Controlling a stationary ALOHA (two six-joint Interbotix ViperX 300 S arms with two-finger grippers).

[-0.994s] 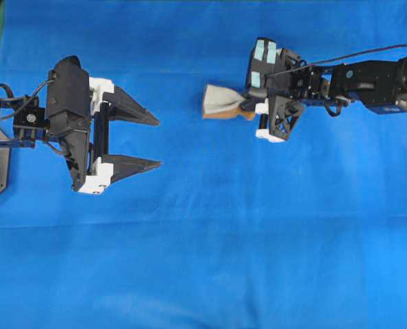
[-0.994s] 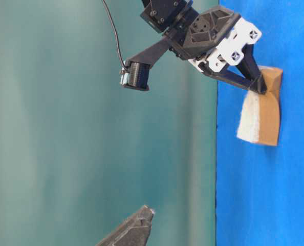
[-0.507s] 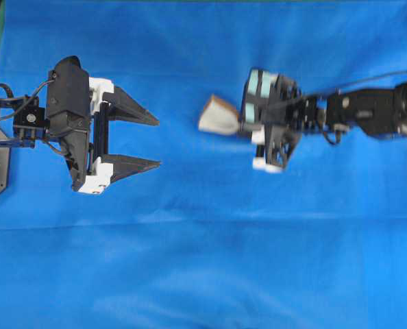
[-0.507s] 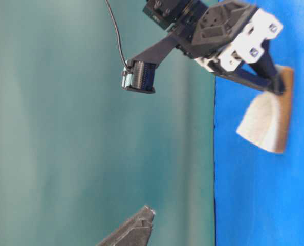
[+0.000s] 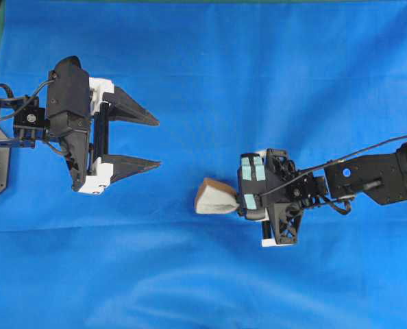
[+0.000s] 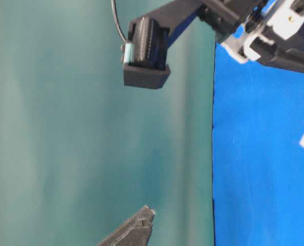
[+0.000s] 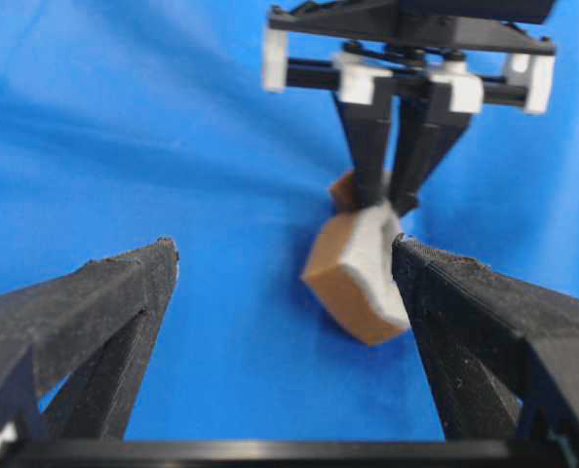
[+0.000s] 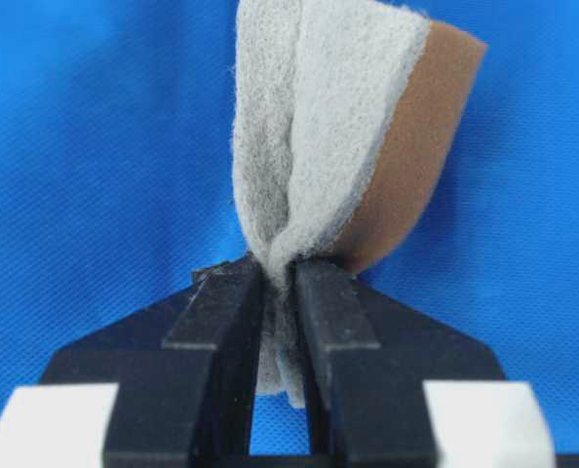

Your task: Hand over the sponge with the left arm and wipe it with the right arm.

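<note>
Grey-faced sponge (image 8: 328, 136) pinched in right arm (image 5: 368, 181) fingers (image 8: 333, 317) | left arm (image 5: 66, 123) fingers (image 5: 131, 164) spread, idle | step: wiping blue desk (image 5: 258, 68); next calls for downward pressure.

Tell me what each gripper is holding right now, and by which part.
The right gripper pinches the sponge by one end, squeezing it thin between its fingers. The left gripper is open and holds nothing.

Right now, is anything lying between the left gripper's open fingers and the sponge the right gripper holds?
Nothing: in the overhead view only bare blue cloth separates the left gripper from the sponge.
</note>
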